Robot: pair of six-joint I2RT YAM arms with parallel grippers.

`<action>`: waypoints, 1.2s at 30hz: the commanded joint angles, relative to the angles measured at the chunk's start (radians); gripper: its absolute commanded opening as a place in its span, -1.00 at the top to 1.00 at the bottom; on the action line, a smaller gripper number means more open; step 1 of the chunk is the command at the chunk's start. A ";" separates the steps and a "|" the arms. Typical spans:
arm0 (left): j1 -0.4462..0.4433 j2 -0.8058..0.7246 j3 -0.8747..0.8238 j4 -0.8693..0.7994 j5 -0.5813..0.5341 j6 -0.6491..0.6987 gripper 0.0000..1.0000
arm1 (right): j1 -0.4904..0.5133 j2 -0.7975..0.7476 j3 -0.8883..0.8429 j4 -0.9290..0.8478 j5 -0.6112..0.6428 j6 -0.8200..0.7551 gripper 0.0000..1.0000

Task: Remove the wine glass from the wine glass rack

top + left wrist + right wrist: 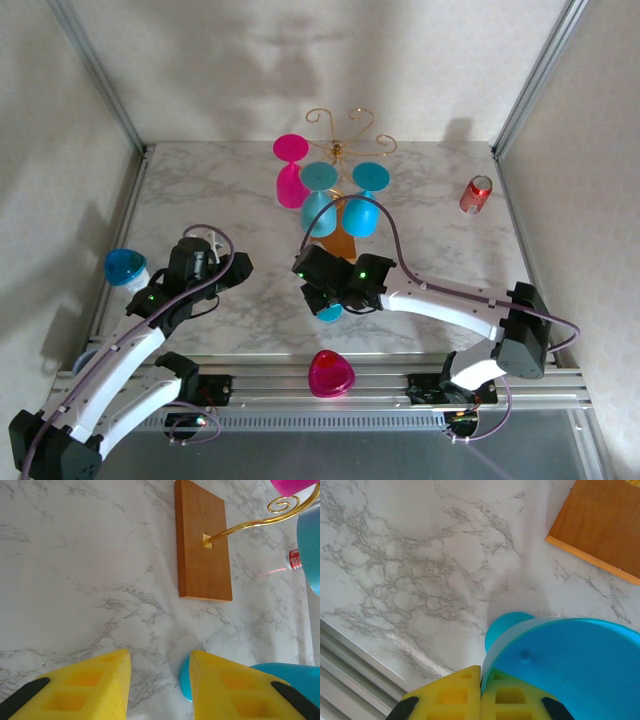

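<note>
The right gripper (481,676), we find, is clamped on the blue wine glass (560,665), low over the marble table (395,555). The glass is clear of the wine glass rack (341,135), nearward of its base. The left gripper (159,656) stands open close by. We judge the right arm better placed.

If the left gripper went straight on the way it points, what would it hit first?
The left gripper would probably meet bare table first, short of the wooden base; depth is unclear.
</note>
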 commanded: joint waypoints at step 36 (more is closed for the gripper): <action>-0.007 -0.006 0.003 0.012 -0.031 0.020 0.29 | -0.010 0.038 0.050 0.009 0.047 -0.019 0.49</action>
